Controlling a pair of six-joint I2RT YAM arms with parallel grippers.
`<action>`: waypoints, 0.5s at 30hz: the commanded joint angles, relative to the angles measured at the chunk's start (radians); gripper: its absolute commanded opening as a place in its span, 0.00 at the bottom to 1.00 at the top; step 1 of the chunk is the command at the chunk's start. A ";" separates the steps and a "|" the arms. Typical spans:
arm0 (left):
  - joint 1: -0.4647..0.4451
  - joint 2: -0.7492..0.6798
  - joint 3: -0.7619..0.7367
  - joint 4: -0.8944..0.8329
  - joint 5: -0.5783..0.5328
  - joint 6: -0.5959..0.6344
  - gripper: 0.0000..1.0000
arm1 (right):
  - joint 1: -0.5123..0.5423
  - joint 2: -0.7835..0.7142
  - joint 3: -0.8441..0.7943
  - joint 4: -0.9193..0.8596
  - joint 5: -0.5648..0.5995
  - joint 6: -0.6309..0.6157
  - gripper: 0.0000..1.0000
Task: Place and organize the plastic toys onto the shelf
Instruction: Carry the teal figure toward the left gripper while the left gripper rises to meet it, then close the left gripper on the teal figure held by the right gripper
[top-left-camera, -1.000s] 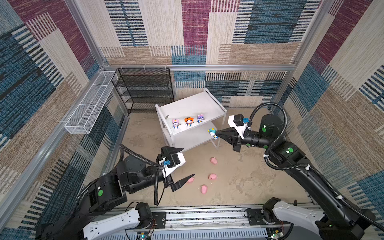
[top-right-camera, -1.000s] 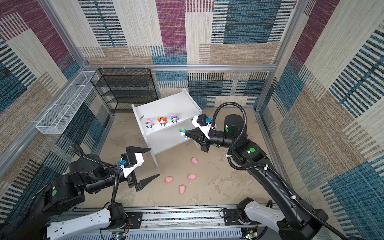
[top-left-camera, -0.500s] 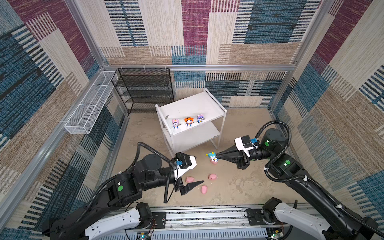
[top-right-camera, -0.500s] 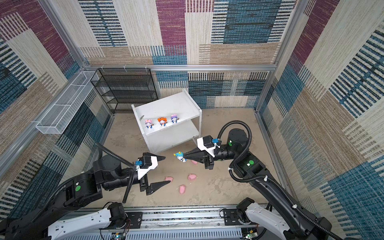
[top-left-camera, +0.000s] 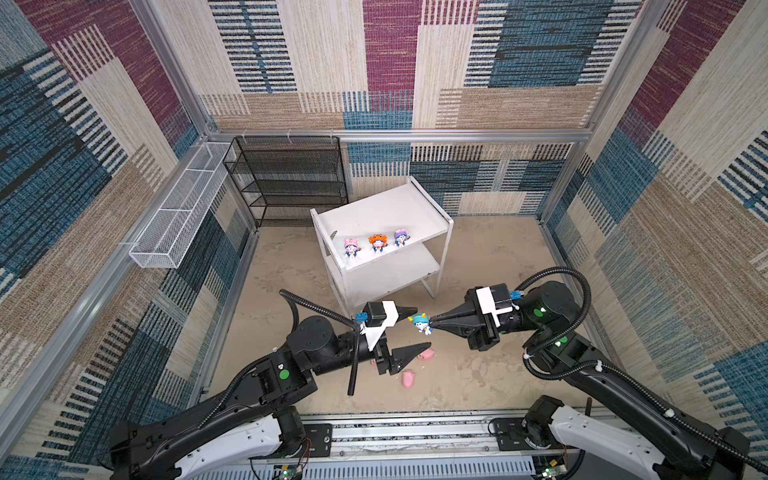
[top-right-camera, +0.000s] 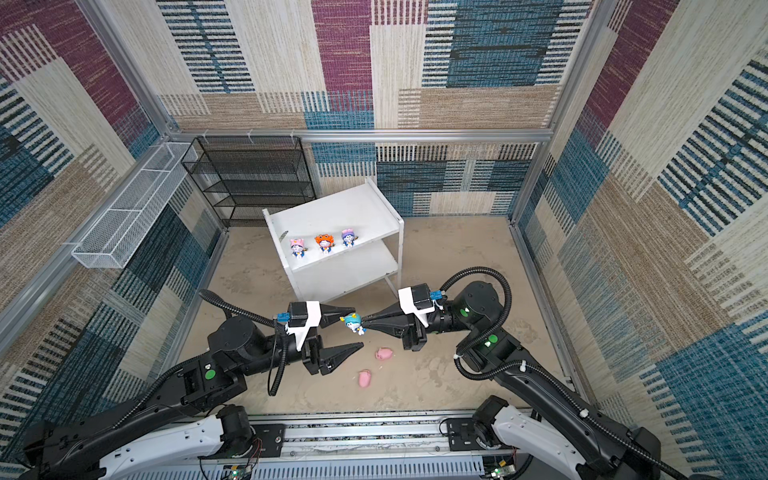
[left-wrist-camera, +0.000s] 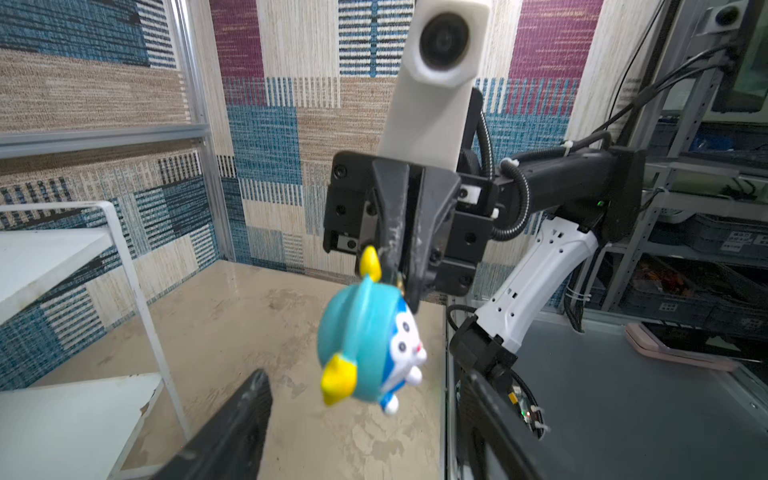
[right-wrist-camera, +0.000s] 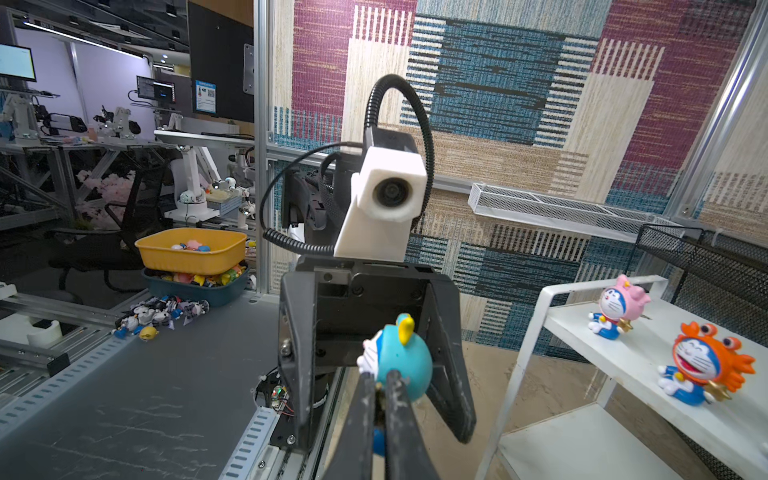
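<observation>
left wrist view, right claw (left-wrist-camera: 395, 274) pinched shut on teal-hooded figurine (left-wrist-camera: 365, 345), left claw (top-left-camera: 422, 327) spread open, fingers flanking that figurine

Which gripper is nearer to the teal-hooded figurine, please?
Right. The right gripper is shut on the teal-hooded figurine, pinching it at its tips. The left gripper is open, its jaws standing on either side of the figurine, not closed on it.

Three hooded white-and-blue figurines (top-left-camera: 377, 243) upright atop the white two-tier shelf (top-left-camera: 386, 212); teal-hooded figurine (top-left-camera: 420, 323) aloft before it, pink plastic pigs (top-left-camera: 409, 379) floored.
</observation>
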 joint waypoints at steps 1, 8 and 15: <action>0.000 0.007 -0.002 0.125 0.048 -0.038 0.64 | 0.006 -0.012 -0.032 0.156 0.059 0.085 0.02; 0.000 0.027 0.017 0.105 0.065 -0.037 0.36 | 0.017 -0.025 -0.072 0.209 0.100 0.119 0.02; 0.000 0.024 0.037 0.050 0.058 -0.022 0.22 | 0.022 -0.023 -0.062 0.157 0.102 0.110 0.08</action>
